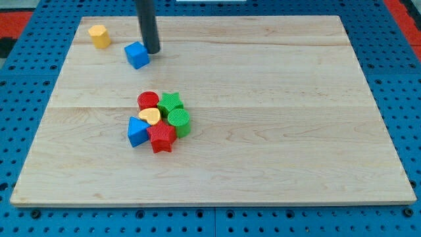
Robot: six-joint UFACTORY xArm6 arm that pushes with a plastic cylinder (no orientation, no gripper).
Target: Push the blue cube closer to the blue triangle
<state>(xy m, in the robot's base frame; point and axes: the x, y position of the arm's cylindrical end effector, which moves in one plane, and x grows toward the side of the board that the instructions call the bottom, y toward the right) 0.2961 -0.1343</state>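
Note:
The blue cube (137, 54) sits near the view's top left on the wooden board (276, 99). My tip (152, 51) stands right beside the cube, on its right side, touching or nearly touching it. The blue triangle (137, 131) lies lower down, at the left edge of a tight cluster of blocks near the board's middle. The cube is well above the triangle in the view.
A yellow block (99, 36) stands at the top left, left of the cube. The cluster holds a red cylinder (148, 101), a yellow heart (150, 116), a green star (171, 103), a green cylinder (179, 121) and a red star (162, 137).

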